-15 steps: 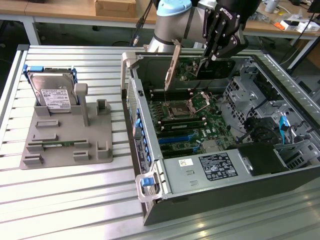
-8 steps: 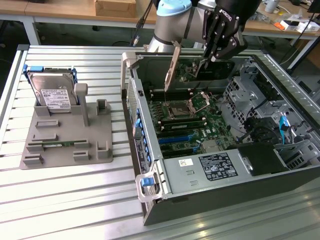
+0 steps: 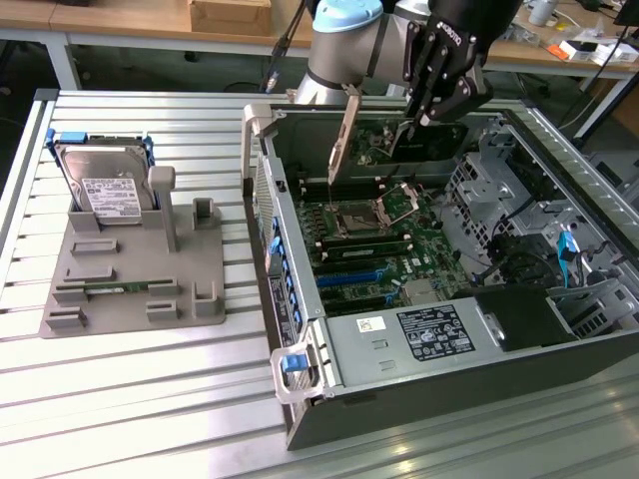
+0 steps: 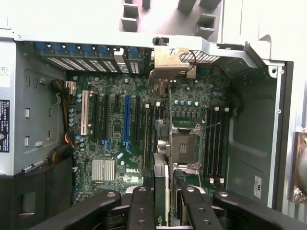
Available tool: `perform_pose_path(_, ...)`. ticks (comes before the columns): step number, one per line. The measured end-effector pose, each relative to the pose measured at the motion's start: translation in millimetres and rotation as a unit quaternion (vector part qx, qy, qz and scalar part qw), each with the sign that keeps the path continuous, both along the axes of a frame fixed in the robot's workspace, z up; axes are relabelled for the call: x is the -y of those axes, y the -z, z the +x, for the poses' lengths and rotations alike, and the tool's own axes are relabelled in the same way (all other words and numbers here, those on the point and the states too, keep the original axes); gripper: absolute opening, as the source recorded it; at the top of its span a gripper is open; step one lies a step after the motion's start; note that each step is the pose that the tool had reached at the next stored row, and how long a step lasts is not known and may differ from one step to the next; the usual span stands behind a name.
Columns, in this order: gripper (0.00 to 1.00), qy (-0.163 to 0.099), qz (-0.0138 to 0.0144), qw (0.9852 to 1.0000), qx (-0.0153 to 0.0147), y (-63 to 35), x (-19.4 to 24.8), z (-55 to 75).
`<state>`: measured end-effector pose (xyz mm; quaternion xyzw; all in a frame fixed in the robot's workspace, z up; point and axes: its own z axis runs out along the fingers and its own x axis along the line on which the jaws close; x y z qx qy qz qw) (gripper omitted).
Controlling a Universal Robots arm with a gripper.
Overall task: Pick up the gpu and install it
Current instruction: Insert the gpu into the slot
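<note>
- Pick-up done: end effector (image 3: 424,112) pinching the gpu (image 3: 389,142), held over the open computer case (image 3: 300,329).
- Outstanding: gpu not seated on the motherboard (image 4: 110,132).

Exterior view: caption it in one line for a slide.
Gripper holds the graphics card on edge over the motherboard of the open computer case.

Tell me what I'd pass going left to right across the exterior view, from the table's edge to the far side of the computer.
Hard drive → the open computer's side wall → gpu, held in the gripper → blue cable in the drive bay.
</note>
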<state>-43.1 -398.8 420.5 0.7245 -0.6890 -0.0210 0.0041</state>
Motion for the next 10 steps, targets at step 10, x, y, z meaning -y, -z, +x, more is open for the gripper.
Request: perform_pose_path(10,0.27,0.000,0.0000,1.0000,0.0000,5.2,0.2,0.0)
